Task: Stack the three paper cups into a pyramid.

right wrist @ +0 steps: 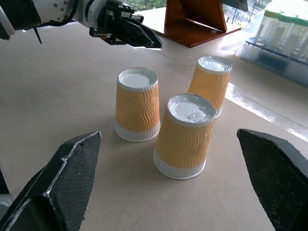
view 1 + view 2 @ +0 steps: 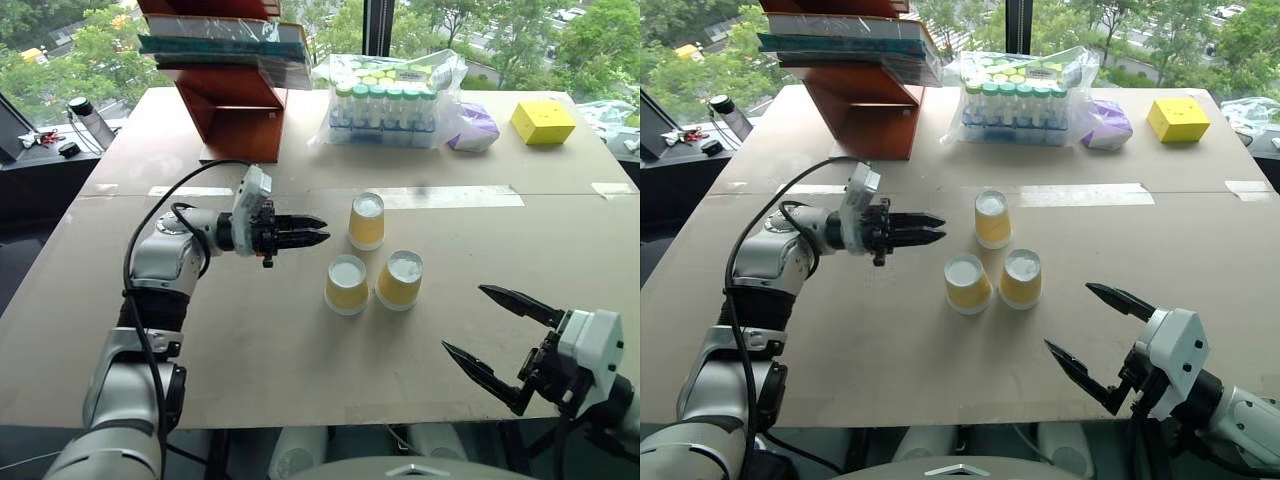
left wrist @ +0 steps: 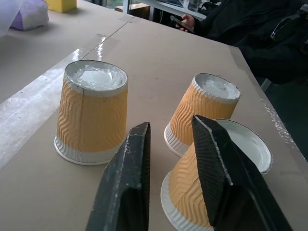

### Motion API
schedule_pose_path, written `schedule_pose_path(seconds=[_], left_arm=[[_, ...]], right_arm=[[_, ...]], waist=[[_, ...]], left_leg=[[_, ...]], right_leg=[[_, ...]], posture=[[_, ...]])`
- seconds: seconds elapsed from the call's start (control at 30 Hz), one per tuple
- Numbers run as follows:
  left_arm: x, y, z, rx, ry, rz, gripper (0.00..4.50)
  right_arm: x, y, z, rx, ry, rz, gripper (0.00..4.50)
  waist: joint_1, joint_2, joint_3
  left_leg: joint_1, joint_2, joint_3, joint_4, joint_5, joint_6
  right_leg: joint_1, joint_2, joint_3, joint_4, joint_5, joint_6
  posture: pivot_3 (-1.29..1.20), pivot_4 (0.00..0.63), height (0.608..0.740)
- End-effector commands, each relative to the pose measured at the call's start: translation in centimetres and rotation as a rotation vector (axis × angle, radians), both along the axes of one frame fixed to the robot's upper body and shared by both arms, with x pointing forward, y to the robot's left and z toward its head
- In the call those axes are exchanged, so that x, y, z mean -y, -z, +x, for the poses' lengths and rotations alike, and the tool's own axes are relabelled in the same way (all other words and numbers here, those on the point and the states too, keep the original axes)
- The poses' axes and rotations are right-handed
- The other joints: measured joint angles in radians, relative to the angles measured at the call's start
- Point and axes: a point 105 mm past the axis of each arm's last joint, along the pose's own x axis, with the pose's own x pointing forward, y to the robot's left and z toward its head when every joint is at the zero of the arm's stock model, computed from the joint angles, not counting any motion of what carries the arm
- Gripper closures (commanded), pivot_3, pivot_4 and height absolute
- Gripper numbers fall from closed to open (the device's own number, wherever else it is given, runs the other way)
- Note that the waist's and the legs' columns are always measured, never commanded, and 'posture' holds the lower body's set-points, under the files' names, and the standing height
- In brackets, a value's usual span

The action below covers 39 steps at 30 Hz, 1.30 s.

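Three paper cups stand upside down, white bases up, mid-table on the brown board: far cup [image 2: 367,220] by itself, nearer the pale tape strip [image 2: 440,197]; two near cups side by side, left near cup [image 2: 346,284] and right near cup [image 2: 399,279], just beside each other, can't tell if they touch. No stacking so far, all three sit on the table. Left gripper [image 2: 318,231] hangs level to the left of the far cup, pointing at it, fingers drawn nearly together w/ a thin slit between them, holding nothing; it's near the far cup but apart from it. Right gripper [image 2: 490,335] sits low at the table's near right edge, fingers spread wide, empty, well apart from the cups; from its wrist cam the right near cup stands closest betw. its two fingers. Nothing lies betw. either gripper and the cups, bare board only. Clutter is all at the back: brown wooden stand [image 2: 235,105] w/ flat packets [image 2: 225,50] stacked on it at back left, clear-wrapped pack of green-capped bottles [image 2: 388,100] back centre, purple bag [image 2: 473,128] beside it, yellow box [image 2: 543,121] back right. Off the table to the left, a dark-capped bottle [image 2: 88,120] on a side surface. Left wrist cam catches a person in dark clothes [image 3: 250,29] past the table's edge, hand on a phone.
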Motion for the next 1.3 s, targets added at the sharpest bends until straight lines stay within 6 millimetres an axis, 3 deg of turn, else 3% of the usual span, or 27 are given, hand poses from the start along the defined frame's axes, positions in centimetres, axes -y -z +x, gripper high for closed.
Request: schedule_pose_path(seconds=[0.03,0.2,0.4,1.0,1.23,1.3], left_arm=[[-0.3,-0.3,-1.3,0.009,0.053,0.004,4.46],[-0.6,1.3,-3.5,-0.052,0.115,0.060,4.46],[-0.7,2.6,-4.5,-0.078,0.138,0.119,4.46],[2.3,3.3,-4.0,-0.034,0.178,0.132,4.46],[1.7,2.7,-3.6,-0.038,0.146,0.079,4.46],[0.7,2.2,-2.8,-0.044,0.086,0.057,4.46]], right_arm=[[-0.4,-0.8,-0.3,0.039,-0.018,0.005,0.00],[-0.4,-0.8,-0.3,0.037,-0.022,0.003,0.00],[-0.4,-0.9,-0.2,0.038,-0.027,0.000,0.00],[-0.3,-1.1,-0.4,0.035,-0.019,-0.008,0.00],[-0.2,-1.1,-0.5,0.033,-0.016,-0.011,0.00],[-0.2,-1.1,-0.5,0.034,-0.016,-0.009,0.00]], waist=[[-0.003,0.000,0.000],[-0.004,0.000,0.000],[0.001,0.000,0.000],[-0.001,0.000,0.000],[-0.001,0.000,0.000],[-0.001,0.000,0.000]], left_leg=[[0.000,0.000,0.000,0.000,0.000,0.000],[0.001,0.002,-0.005,0.000,0.000,0.000],[0.000,0.002,-0.006,0.000,0.000,0.000],[0.000,0.001,-0.006,0.000,0.000,0.000],[0.000,0.001,-0.006,0.000,0.000,0.000],[0.000,0.001,-0.006,0.000,0.000,0.000]], right_leg=[[0.000,0.000,0.000,0.000,0.000,0.000],[0.000,0.001,0.000,0.001,0.000,0.000],[0.000,0.000,-0.001,0.001,0.000,0.000],[0.000,0.001,-0.001,0.001,0.000,0.000],[0.000,0.001,-0.001,0.001,0.000,0.000],[0.000,0.001,-0.001,0.001,0.000,0.000]], posture=[[0.00,0.150,0.740],[0.00,0.150,0.740],[0.00,0.150,0.740],[0.00,0.150,0.740],[0.00,0.150,0.740],[0.00,0.150,0.740]])
